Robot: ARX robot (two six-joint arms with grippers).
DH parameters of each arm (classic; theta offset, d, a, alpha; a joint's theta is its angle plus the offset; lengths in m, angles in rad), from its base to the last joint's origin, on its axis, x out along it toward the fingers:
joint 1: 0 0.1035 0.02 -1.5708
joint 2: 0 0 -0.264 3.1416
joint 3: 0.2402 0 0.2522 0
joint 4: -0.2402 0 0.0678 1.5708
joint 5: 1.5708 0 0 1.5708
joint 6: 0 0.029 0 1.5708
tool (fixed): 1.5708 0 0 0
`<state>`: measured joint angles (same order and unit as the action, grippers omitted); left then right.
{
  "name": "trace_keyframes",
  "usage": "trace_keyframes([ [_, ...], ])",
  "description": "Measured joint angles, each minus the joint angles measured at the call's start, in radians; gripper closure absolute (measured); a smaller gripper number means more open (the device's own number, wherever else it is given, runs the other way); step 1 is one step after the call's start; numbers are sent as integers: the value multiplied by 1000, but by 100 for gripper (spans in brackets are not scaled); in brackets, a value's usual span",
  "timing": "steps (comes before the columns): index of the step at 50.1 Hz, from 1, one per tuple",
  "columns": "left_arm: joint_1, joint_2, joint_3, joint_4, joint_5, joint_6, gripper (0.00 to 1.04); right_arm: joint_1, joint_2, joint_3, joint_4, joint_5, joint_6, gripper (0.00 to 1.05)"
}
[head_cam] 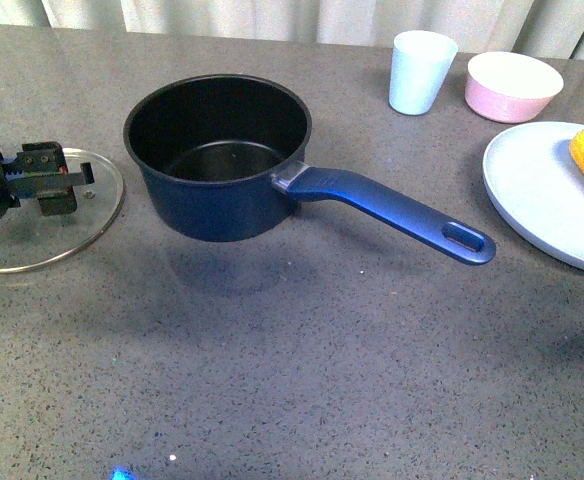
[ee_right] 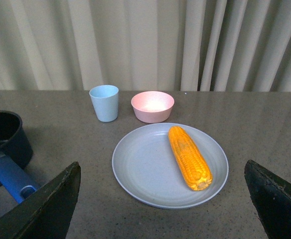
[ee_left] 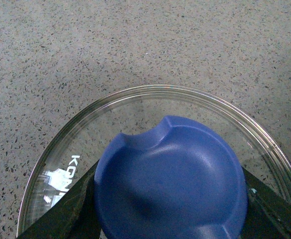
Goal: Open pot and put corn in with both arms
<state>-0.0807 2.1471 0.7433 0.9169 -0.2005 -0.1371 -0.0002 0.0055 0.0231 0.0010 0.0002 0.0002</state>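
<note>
pot lid point(head_cam: 90, 208), blue knob point(ee_left: 170, 159) tight between the jaws of the left pincer point(ee_left: 171, 201); right pincer point(ee_right: 161, 172) wide apart, empty

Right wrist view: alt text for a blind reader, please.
A yellow corn cob lies on a pale plate, framed by wide-open black jaws. A blue cup and pink bowl stand beyond it; the pot shows at one edge.

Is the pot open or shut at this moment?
Open: the pot shows its bare black inside, and the glass lid is held in the left pincer beside it.
</note>
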Motion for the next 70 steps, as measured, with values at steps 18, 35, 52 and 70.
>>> trace_keyframes([
  [18,-18,-39,-43,-14,37,-72,9,0,0,0,0,0,0,9],
  [35,-24,-360,-276,-38,121,-85,9,0,0,0,0,0,0,9],
  [52,54,-700,-522,208,195,57,34,0,0,0,0,0,0,9],
  [70,79,-1099,-666,43,201,122,103,0,-1,0,0,0,0,9],
])
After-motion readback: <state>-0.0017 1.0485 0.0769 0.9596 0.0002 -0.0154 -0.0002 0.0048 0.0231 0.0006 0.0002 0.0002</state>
